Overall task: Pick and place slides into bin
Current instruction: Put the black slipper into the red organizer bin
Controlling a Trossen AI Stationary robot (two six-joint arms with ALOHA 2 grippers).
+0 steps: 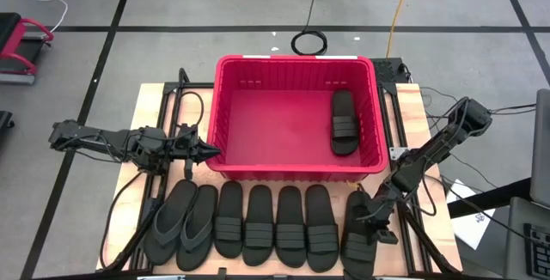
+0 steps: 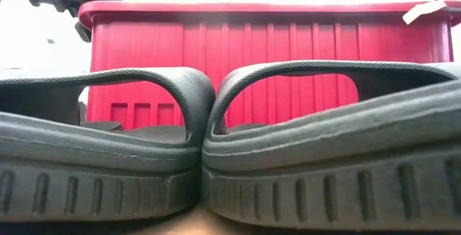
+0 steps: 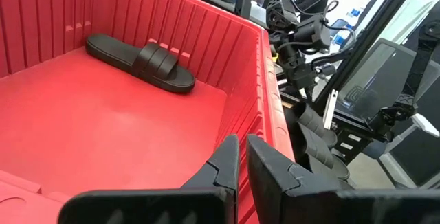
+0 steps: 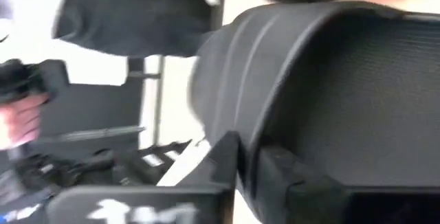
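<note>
One slide [image 1: 344, 123] in the bin [image 1: 296, 63], seven left.
Right gripper [image 1: 365, 227] clamped on the end slide [image 1: 359, 246]; left gripper [image 1: 209, 151] pinched empty beside the bin.

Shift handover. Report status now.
Right gripper shut on end slide. Left gripper shut, waiting by bin. One slide binned. Nothing blocking.

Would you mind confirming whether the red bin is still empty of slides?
No, one black band-strap slide already lies inside the red bin, near its right wall.
</note>
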